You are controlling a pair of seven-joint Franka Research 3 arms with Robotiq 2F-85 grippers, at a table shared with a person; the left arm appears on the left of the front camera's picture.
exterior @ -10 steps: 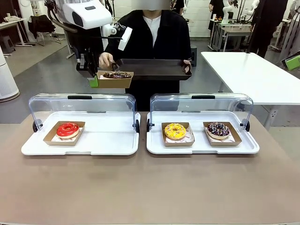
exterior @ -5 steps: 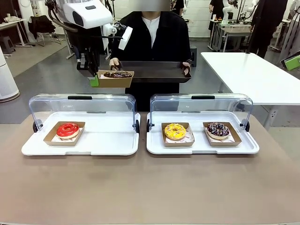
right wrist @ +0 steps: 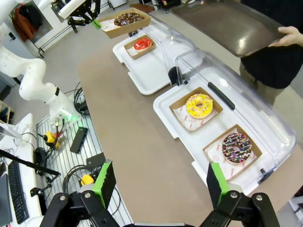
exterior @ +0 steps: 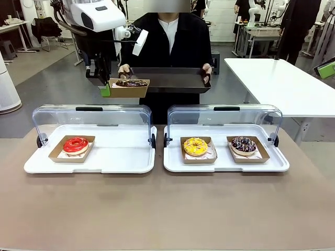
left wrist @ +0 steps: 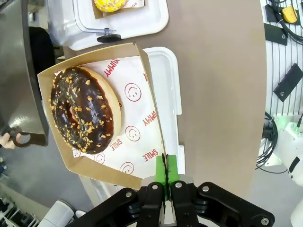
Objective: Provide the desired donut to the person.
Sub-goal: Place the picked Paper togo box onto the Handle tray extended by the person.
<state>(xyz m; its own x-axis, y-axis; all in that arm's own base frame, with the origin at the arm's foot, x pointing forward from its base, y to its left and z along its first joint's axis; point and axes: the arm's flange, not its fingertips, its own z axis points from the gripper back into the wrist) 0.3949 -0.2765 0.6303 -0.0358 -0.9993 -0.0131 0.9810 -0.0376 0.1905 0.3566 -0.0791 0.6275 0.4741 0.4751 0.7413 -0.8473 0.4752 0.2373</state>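
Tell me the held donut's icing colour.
Donut: dark brown with tan crumbs; best in left wrist view.

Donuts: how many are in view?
4: chocolate donut in the left gripper's box; red donut on the left tray; yellow donut and sprinkled donut on the right tray.

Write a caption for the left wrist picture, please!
Left gripper pinches the rim of a cardboard tray carrying a chocolate donut, next to a dark serving tray.

Front: table [exterior: 167, 209] faced across, toward person [exterior: 170, 42]. Left wrist: donut box [left wrist: 104, 174] seen close, from above. Right wrist: table overlooked from high; box shared.
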